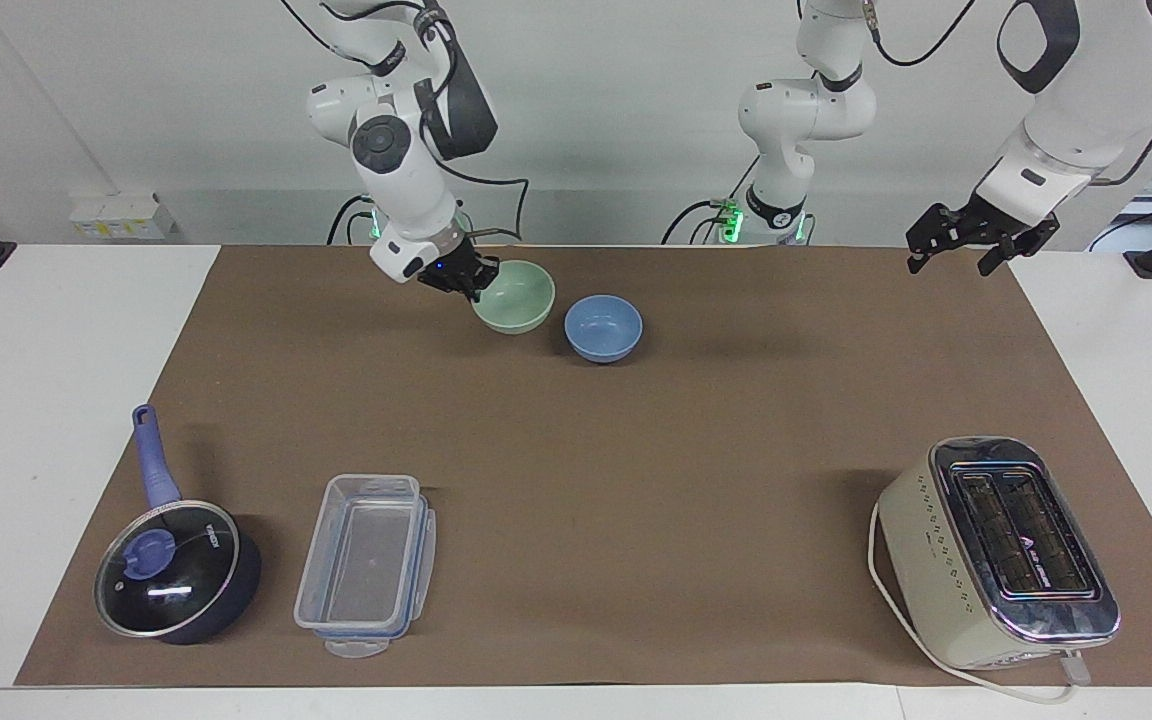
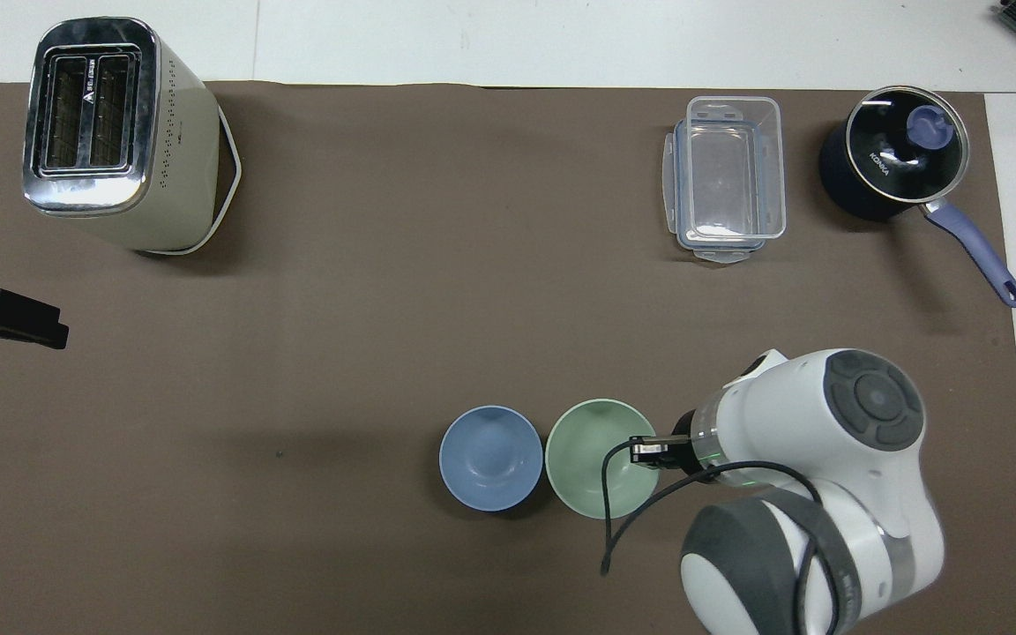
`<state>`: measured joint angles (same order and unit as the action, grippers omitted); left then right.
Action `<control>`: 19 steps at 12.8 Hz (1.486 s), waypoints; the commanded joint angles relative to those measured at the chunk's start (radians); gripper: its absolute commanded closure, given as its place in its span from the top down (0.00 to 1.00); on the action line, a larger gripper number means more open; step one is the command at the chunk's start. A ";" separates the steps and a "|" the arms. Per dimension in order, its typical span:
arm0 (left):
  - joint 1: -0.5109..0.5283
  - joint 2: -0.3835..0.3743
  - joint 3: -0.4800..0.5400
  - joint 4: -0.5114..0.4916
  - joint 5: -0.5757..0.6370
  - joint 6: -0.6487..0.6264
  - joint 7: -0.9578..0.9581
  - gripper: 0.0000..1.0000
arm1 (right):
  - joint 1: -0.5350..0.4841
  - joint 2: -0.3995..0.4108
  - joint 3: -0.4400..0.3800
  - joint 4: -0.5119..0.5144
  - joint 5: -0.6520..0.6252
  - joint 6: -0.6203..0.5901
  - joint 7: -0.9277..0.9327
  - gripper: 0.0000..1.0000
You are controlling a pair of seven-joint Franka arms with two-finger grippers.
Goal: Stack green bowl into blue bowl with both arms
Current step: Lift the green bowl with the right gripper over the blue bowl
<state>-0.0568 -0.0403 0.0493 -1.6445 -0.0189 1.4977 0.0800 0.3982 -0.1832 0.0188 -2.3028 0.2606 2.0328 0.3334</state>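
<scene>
The right gripper (image 1: 464,281) is clamped on the rim of the green bowl (image 1: 514,296), holding it up beside the blue bowl (image 1: 603,327), which rests on the mat near the robots. The left gripper (image 1: 976,243), fingers spread, waits over the left arm's end of the table.

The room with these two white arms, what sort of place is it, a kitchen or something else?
Probably a robotics lab, not a kitchen: kitchenware such as a toaster, a saucepan and a blue bowl sits on a brown mat over a plain white table, with cabled arms mounted at its edge.
</scene>
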 commanded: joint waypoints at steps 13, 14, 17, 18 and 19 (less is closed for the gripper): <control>0.006 -0.013 -0.005 -0.015 0.022 -0.007 -0.003 1.00 | 0.197 0.126 -0.003 0.028 0.066 0.211 0.122 0.00; 0.006 -0.013 -0.005 -0.015 0.022 -0.007 -0.003 1.00 | 0.201 0.142 -0.003 0.028 0.066 0.214 0.125 0.00; 0.006 -0.013 -0.005 -0.015 0.022 -0.007 -0.003 1.00 | 0.202 0.165 -0.003 0.026 0.066 0.249 0.122 0.00; 0.006 -0.013 -0.005 -0.015 0.022 -0.007 -0.003 1.00 | 0.202 0.174 -0.003 0.026 0.066 0.262 0.124 0.00; 0.006 -0.013 -0.005 -0.015 0.022 -0.007 -0.003 1.00 | 0.202 0.174 -0.003 0.023 0.066 0.262 0.122 0.00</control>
<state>-0.0568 -0.0403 0.0493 -1.6445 -0.0189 1.4976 0.0800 0.5951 -0.0243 0.0175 -2.2854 0.3030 2.2719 0.4425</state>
